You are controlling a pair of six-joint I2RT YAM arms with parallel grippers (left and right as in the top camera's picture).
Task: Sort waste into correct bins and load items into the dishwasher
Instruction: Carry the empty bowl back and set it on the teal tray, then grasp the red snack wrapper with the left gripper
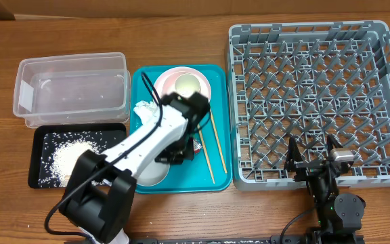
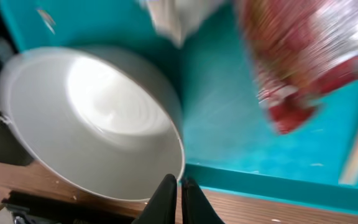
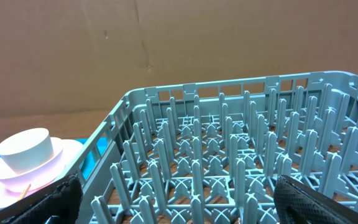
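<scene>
The left claw (image 2: 179, 200) is closed beside the rim of the white bowl (image 2: 104, 118) on the teal tray (image 2: 229, 149), while the right claw (image 1: 311, 144) is spread wide over the near edge of the rack (image 1: 249, 37).

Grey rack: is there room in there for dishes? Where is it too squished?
Yes. The whole grey rack is bare between its pegs, wall to wall. The clear tub beside the teal tray looks empty too. The teal tray is crowded: plate, cup, bowl, napkin, wrapper, chopsticks.
</scene>
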